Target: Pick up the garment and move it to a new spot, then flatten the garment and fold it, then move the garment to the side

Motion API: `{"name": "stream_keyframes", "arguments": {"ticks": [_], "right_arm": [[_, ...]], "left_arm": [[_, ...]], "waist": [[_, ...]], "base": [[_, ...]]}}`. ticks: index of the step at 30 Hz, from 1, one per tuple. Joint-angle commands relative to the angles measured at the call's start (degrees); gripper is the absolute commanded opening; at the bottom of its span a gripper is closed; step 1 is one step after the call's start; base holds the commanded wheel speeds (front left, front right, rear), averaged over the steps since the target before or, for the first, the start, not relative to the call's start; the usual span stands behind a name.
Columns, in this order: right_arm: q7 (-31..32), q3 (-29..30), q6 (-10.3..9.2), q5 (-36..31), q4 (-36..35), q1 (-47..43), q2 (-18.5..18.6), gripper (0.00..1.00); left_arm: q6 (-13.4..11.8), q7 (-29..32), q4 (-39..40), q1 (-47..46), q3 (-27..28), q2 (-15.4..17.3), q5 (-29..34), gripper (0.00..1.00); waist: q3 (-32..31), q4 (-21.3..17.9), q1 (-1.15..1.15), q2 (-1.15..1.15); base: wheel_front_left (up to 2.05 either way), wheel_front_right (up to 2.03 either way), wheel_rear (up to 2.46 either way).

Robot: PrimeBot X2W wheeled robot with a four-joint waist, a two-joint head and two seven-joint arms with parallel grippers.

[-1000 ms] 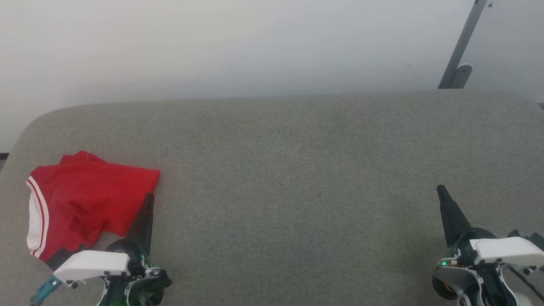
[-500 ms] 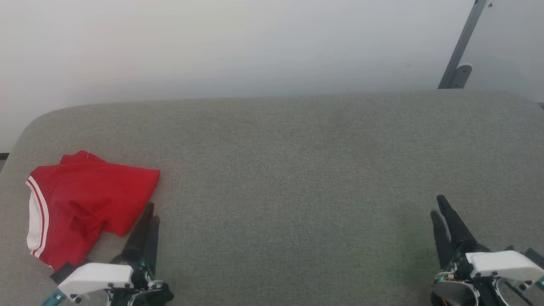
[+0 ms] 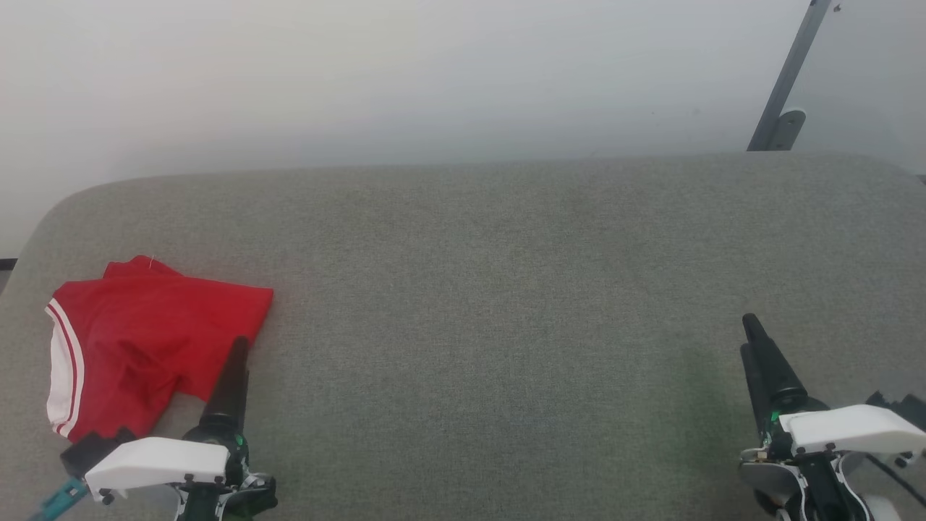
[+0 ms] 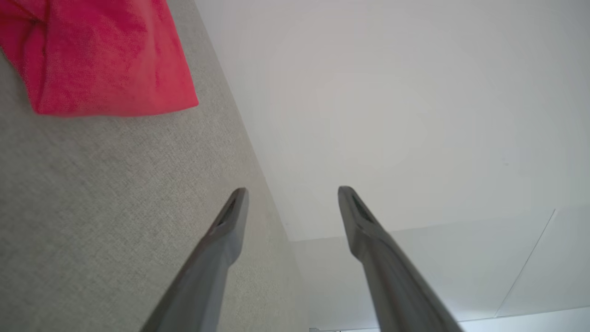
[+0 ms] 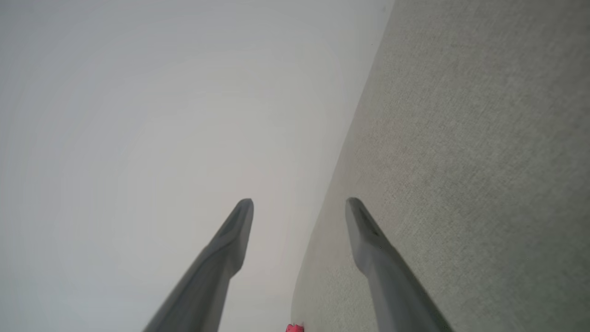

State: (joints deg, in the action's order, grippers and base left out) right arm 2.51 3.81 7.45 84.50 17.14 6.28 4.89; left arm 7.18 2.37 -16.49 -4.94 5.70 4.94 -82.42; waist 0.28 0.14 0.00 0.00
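Note:
The garment [image 3: 145, 340] lies folded in a bright red bundle at the left of the grey cushioned surface [image 3: 506, 289], with a white-and-red striped band along its left edge. My left gripper [image 3: 237, 349] stands just right of the bundle's near corner. In the left wrist view the left gripper [image 4: 292, 190] is open and empty, and the garment [image 4: 101, 60] lies apart at the upper left. My right gripper [image 3: 747, 334] hovers far off at the lower right. The right wrist view shows that gripper [image 5: 299, 200] open and empty, with a speck of the garment [image 5: 294, 328] at the bottom edge.
The grey surface has rounded far corners and ends at a pale wall [image 3: 434, 72]. A slanted grey metal post [image 3: 788, 79] stands behind the far right edge. Bare fabric spans the stretch between my two grippers.
Both grippers drew back toward the near edge half a second ago and have come forward again. The left one now sits slightly further left. The garment has not moved.

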Motion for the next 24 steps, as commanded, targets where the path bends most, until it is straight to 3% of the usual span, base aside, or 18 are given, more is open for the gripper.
{"name": "stream_keyframes", "arguments": {"ticks": [1, 16, 24], "right_arm": [[-0.76, -0.44, 0.02, -2.24, -0.41, 2.12, 0.9, 1.0], [-4.33, -0.37, 0.02, -23.27, -1.55, 3.33, 2.08, 1.0], [-6.01, -0.58, 0.02, -33.41, -2.1, 3.55, 2.25, 1.0]], "left_arm": [[-0.2, -0.65, 1.23, -1.66, 0.48, 0.36, 2.98, 1.0], [-2.04, -4.19, 4.4, -0.13, 0.51, 0.67, 25.84, 1.0], [-3.78, -5.86, 4.35, 0.57, -0.64, 1.32, 33.75, 1.0]], "waist": [[0.0, 0.03, 0.0, 0.0], [0.1, 0.19, 0.0, 0.0], [0.06, 0.15, 0.0, 0.0]], "base": [[0.0, 0.0, 0.0], [0.0, 0.0, 0.0], [0.0, 0.0, 0.0]]}}
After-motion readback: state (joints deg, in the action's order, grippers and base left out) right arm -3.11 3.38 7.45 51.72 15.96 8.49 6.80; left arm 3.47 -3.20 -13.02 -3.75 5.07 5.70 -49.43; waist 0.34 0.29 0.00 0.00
